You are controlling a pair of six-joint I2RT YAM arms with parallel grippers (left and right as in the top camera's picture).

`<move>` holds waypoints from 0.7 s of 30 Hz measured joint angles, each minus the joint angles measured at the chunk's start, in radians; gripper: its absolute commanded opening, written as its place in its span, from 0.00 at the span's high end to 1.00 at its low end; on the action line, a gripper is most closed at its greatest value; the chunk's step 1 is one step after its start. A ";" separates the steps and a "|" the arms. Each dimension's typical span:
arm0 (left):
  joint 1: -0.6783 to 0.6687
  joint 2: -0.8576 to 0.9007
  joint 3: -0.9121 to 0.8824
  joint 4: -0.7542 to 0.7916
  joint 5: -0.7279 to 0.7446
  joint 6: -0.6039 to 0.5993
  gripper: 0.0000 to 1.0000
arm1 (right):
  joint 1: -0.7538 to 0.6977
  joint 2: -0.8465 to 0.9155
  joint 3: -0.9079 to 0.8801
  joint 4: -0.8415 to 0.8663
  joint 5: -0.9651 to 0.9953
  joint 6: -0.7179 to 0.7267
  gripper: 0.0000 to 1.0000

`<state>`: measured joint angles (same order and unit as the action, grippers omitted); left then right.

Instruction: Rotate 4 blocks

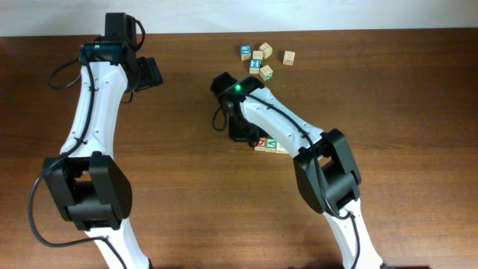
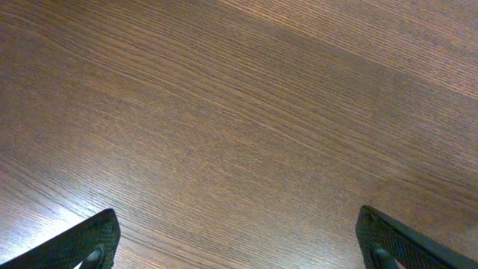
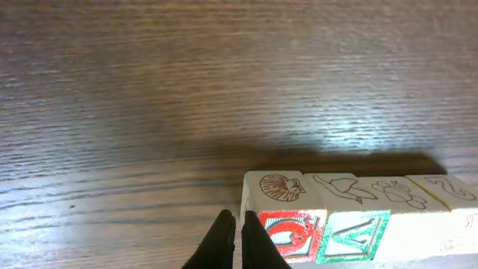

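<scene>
Four blocks stand in a touching row on the worktop. Right claw, drawn together and empty, sits at the row's red-faced end. Left claw, spread apart, hangs well away from the row.

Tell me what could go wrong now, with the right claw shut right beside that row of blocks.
1. The shut right claw sits at the corner of the red-printed end block; pushing could slide or skew it rather than turn it.
2. Its neighbours stand tight against it, so a nudge may drag the green-lettered block too.
3. From overhead the right arm hides the far end of the row.
</scene>
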<state>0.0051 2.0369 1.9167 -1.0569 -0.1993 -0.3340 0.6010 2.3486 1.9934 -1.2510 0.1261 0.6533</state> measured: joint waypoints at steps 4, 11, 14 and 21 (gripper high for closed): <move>0.000 0.000 0.000 0.001 0.000 0.000 0.01 | -0.039 0.019 0.230 -0.174 -0.044 -0.031 0.92; -0.010 -0.057 0.000 -0.049 0.000 0.000 0.01 | -0.165 -0.070 0.846 -0.441 -0.136 -0.161 0.92; -0.067 -0.167 0.000 -0.111 0.000 0.000 0.01 | -0.227 -0.184 0.864 -0.441 -0.213 -0.238 0.92; -0.247 -0.196 0.000 -0.159 0.001 0.000 0.00 | -0.330 -0.655 0.304 -0.441 -0.091 -0.286 0.90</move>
<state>-0.2417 1.8404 1.9167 -1.2163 -0.1982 -0.3340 0.2714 1.6936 2.2971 -1.6920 0.0349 0.3672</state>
